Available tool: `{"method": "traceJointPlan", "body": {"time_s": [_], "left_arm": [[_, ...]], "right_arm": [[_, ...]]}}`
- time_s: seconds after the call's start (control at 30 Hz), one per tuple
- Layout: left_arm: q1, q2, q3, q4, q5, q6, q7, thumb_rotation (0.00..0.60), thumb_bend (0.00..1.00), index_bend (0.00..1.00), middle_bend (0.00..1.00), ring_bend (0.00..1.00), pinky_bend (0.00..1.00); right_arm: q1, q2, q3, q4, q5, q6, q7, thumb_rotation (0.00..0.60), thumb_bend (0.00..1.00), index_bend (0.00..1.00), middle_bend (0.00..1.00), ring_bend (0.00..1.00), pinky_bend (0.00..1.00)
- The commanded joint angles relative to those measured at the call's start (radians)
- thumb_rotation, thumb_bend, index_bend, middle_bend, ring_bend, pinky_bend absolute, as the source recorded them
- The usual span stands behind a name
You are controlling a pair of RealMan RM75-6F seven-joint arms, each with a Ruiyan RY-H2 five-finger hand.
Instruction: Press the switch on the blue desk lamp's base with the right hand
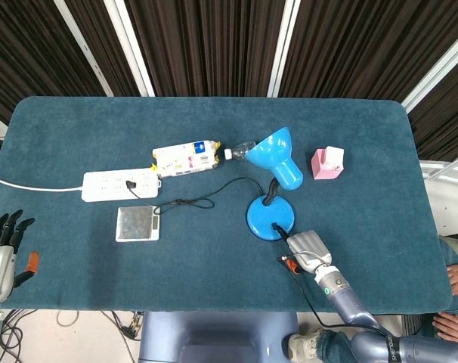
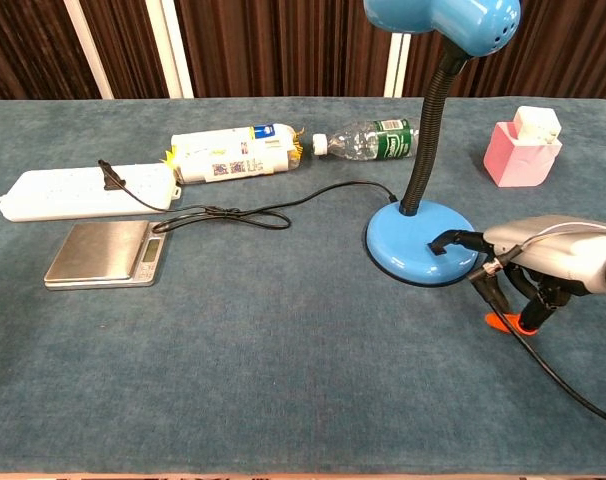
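**Q:** Where is the lamp, and what is your right hand doing?

**A:** The blue desk lamp point(image 2: 424, 250) stands right of centre: one glossy round base, a ribbed black neck, a smooth cone shade. My right hand point(image 2: 543, 262), silver shell with dark fingers, lies low at the right. One fingertip point(image 2: 447, 241) rests on the base where the switch sits; the others curl under, holding nothing.

**Q:** And the left?

**A:** My left hand point(image 1: 2, 249) sits at the lower left edge, fingers straight and slightly apart.

**Q:** What else?

**A:** One white power strip point(image 2: 88, 191), one brushed-metal scale point(image 2: 107, 253), one clear bottle point(image 2: 367, 139), one pink box point(image 2: 523, 148), on blue felt.
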Motion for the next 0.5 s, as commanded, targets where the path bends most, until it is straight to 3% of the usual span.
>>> {"method": "traceJointPlan", "body": {"time_s": [0.03, 0.5], "left_arm": [[0.000, -0.001, 0.000, 0.001, -0.001, 0.000, -0.001, 0.600, 0.47, 0.17, 0.04, 0.00, 0.00], [-0.001, 0.000, -0.001, 0.002, -0.002, -0.001, -0.002, 0.600, 0.47, 0.17, 0.04, 0.00, 0.00]], "right_arm": [[0.004, 0.000, -0.006, 0.000, 0.004, 0.008, -0.006, 0.600, 0.42, 0.00, 0.61, 0.70, 0.92], [0.013, -0.011, -0.052, 0.020, 0.011, 0.029, -0.020, 0.600, 0.41, 0.00, 0.61, 0.70, 0.97]]}}
